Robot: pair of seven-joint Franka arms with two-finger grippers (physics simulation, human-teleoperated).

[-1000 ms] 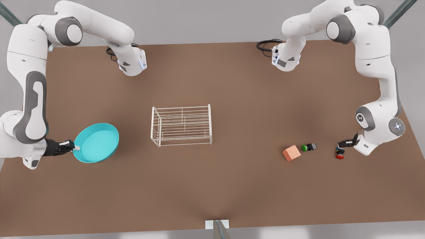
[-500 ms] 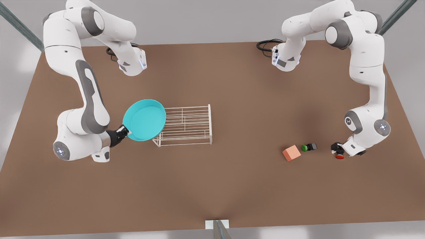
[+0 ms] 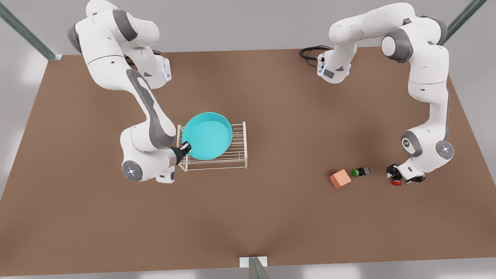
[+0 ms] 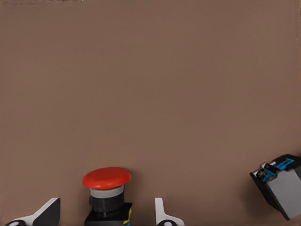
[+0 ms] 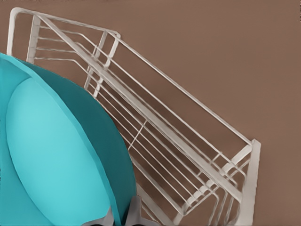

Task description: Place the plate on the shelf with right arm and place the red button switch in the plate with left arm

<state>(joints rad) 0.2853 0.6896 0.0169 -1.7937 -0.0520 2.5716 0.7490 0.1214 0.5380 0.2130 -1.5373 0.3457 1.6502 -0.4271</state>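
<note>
The plate (image 3: 207, 135) sits over the left part of the shelf (image 3: 236, 155) as you see it in the front view, and your right gripper (image 3: 185, 148) has its fingers pinched on the rim at the plate's lower left edge. In the right wrist view the plate (image 5: 56, 155) is tilted, with its rim running between the fingertips (image 5: 134, 214), and the shelf's (image 5: 188, 141) white bars spread out beyond it. You cannot tell from either view whether the plate touches the top bars or hangs just above them.

Moving across the brown table (image 3: 271, 217) toward the front view's right, you pass a salmon-orange cube (image 3: 340, 178) and, just beside it, a green-capped switch (image 3: 360, 171) lying on its side.

Farther right, the red button switch (image 3: 395, 180) lies on its side on the table at your left gripper (image 3: 394, 173). In the left wrist view the red button switch (image 4: 107, 195) lies on its side between the two white fingertips (image 4: 162, 214), with a gap on each side: the fingers are spread and not touching it. The green-capped switch's (image 4: 280, 186) black body shows near the edge of that view.
</note>
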